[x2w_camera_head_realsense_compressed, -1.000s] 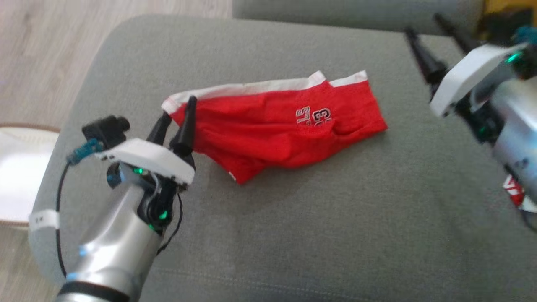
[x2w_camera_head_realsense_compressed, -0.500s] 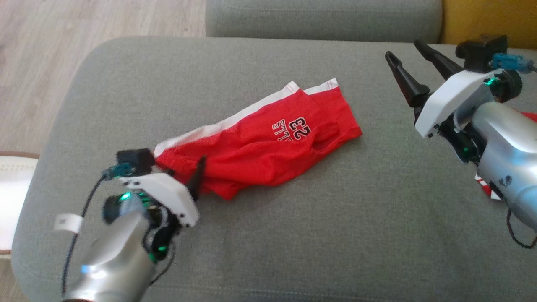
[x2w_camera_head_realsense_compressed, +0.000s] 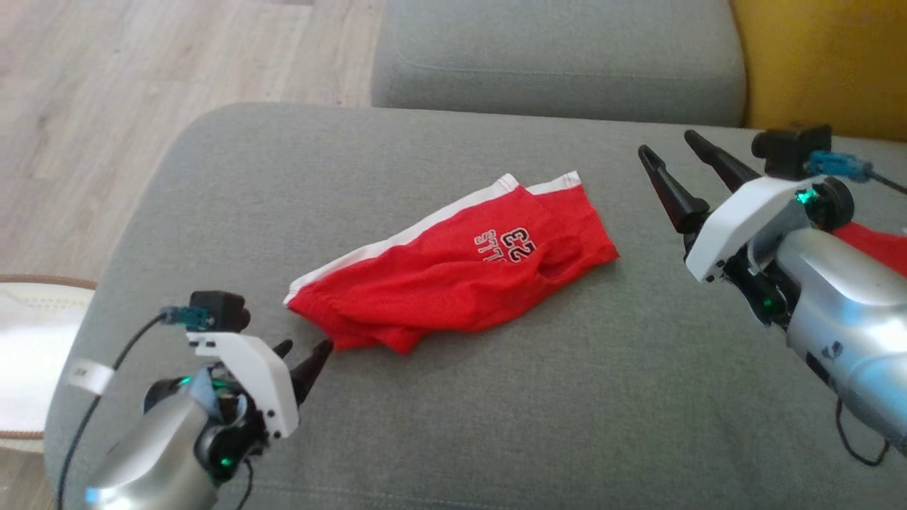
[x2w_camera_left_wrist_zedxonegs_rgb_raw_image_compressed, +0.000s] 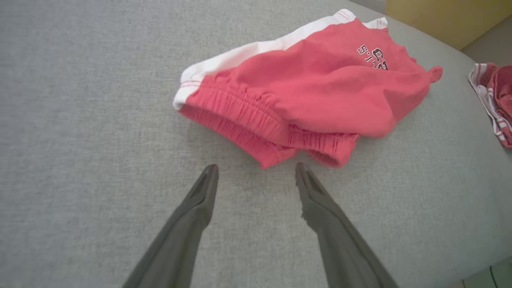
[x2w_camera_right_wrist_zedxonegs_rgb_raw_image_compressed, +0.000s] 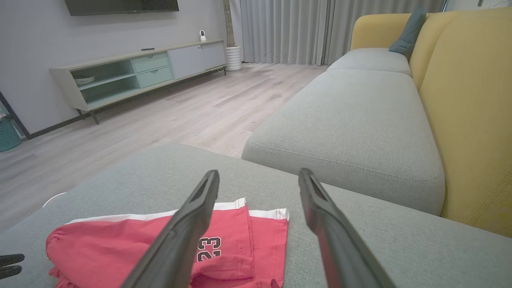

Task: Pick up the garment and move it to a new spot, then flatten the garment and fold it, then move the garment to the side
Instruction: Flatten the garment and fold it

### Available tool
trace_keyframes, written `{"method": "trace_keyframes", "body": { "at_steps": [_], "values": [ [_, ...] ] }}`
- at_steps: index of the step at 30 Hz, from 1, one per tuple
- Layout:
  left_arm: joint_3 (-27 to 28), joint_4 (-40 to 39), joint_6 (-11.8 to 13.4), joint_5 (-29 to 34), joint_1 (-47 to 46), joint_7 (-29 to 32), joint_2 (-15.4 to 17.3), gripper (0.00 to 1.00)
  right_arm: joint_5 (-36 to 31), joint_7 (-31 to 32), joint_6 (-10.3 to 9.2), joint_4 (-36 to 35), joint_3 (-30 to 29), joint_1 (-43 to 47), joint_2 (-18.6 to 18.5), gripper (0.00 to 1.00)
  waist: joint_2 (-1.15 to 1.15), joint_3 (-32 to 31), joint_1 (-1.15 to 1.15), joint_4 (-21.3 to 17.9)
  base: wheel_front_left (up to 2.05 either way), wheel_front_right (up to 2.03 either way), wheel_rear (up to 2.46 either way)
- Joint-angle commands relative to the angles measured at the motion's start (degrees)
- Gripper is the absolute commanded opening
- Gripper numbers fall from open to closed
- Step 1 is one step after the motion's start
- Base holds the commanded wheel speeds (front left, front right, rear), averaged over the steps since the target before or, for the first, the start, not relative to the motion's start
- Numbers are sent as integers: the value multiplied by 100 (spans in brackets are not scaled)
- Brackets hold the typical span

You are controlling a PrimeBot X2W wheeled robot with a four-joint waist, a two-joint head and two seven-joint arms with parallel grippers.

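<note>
Left pincer [x2w_camera_head_realsense_compressed: 306, 347], wide and empty, has backed off the garment [x2w_camera_head_realsense_compressed: 453, 283] (waistband end); right pincer [x2w_camera_head_realsense_compressed: 667, 143] equally wide.

The garment [x2w_camera_head_realsense_compressed: 453, 283] is soft, matt cloth with white trim and a puckered elastic waistband; the sofa cushion [x2w_camera_head_realsense_compressed: 567, 411] is a coarse, matt grey weave. The fingers [x2w_camera_left_wrist_zedxonegs_rgb_raw_image_compressed: 192, 216] look like dull dark plastic, the right forearm [x2w_camera_head_realsense_compressed: 843, 319] a satin silvery metal capped in glossy white plastic, the floor [x2w_camera_head_realsense_compressed: 106, 106] pale wood grain.

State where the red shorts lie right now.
Head view: the red shorts lie at the middle of the grey cushion, just ahead of the open left hand and left of the right hand.
</note>
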Motion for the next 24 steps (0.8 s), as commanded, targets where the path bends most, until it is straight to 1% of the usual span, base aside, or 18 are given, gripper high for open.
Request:
{"method": "trace_keyframes", "body": {
  "at_steps": [1,4,7,8,11,13,15,17,19,21,24],
  "values": [
    [223,-333,6,-24,-242,1,324,100,40,-102,-5,-50,-98,31,1,100,0,-78,0,95,0,0,0],
    [287,-841,219,109,-118,-136,635,100,75,-139,-5,-26,-229,190,-11,100,0,-152,0,194,0,0,0],
    [535,-1409,587,215,44,-634,821,100,95,-167,-5,-21,-452,394,5,100,0,-225,0,289,0,0,0],
    [535,-1409,587,215,44,-634,821,100,95,-167,-5,-21,-452,394,5,100,0,-225,0,289,0,0,0],
    [750,-2023,919,427,244,-1388,861,100,-44,-176,-5,-85,-858,583,-27,100,0,-281,0,377,0,0,0],
    [837,-2349,1069,551,435,-1866,830,100,-282,-177,-5,-210,-1299,735,-29,100,0,-294,0,404,0,0,0],
    [946,-2598,1263,652,642,-2197,738,100,-611,-178,-5,-367,-1812,948,3,100,0,-319,0,417,0,0,0],
    [1093,-2852,1421,741,885,-2361,571,100,-1037,-178,-5,-570,-2412,1243,82,100,0,-336,0,412,0,0,0],
    [1316,-3081,1568,821,1156,-2418,324,100,-1858,-179,-5,-796,-2922,1537,117,100,0,-337,0,396,0,0,0],
    [1614,-3389,1697,1236,1384,-2427,93,100,-2394,-179,-5,-1041,-3622,1977,347,100,0,-329,0,372,0,0,0],
    [1965,-3669,1749,1872,1814,-2429,-301,100,-3213,-179,-5,-1466,-4492,2674,763,100,0,-310,0,328,0,0,0]
  ]
}}
